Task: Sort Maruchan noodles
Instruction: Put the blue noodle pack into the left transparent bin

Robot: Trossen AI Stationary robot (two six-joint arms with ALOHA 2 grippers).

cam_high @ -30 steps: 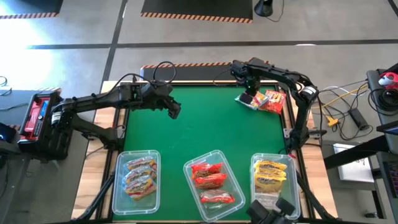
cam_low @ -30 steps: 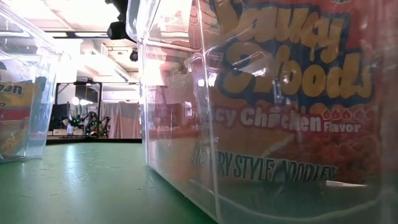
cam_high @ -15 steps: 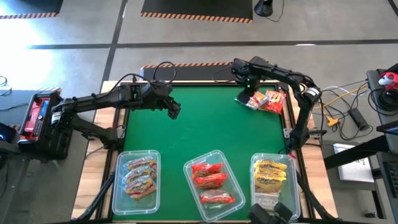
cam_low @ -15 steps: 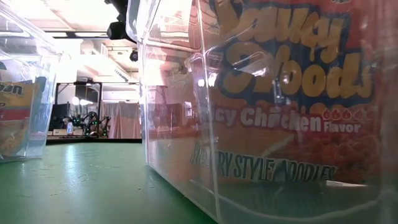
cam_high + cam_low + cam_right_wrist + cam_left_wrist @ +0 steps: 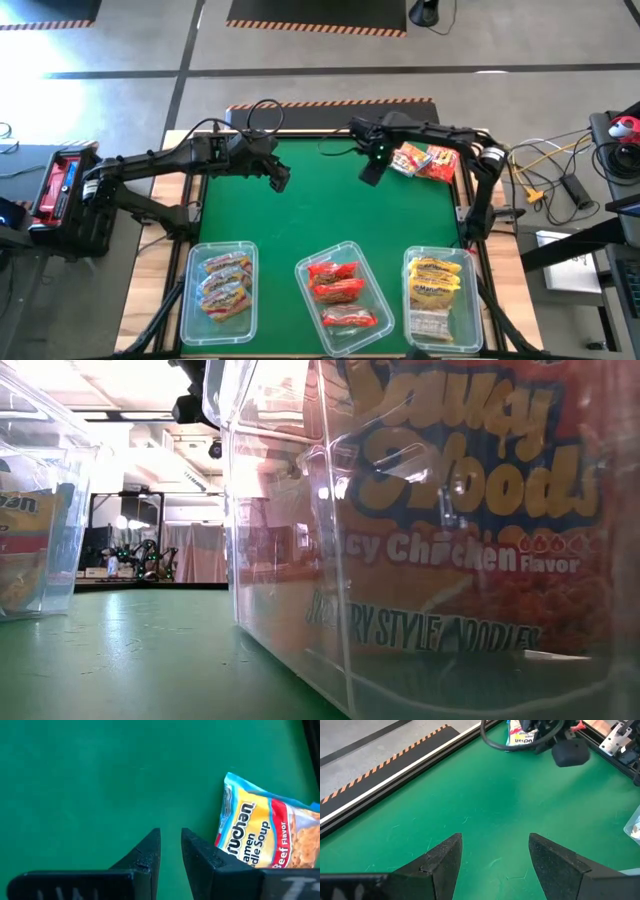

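Noodle packets (image 5: 428,160) not yet sorted lie at the far right corner of the green table (image 5: 330,215) in the high view, while three clear bins along the near edge hold sorted ones: left bin (image 5: 188,290), middle bin (image 5: 365,262), right bin (image 5: 410,300). The right gripper (image 5: 369,171) hangs over bare mat just beside the loose packets, touching none; the left gripper (image 5: 281,176) waits over the far left part of the mat. In the low view, a bin wall (image 5: 290,560) stands close to the lens with a red packet (image 5: 470,510) pressed behind it, and a second bin (image 5: 60,510) holds a yellow packet (image 5: 25,550). In the left wrist view, the left fingers (image 5: 445,862) stand spread with nothing between them, and a loose packet (image 5: 519,735) shows beyond. In the right wrist view, the right fingers (image 5: 147,852) are nearly closed and empty, with a beef-flavour packet (image 5: 255,832) just beside them. Judged from its look, a packet is light, crinkly and slippery, with a brittle block inside; take hold across a short edge or the flat middle with moderate force.
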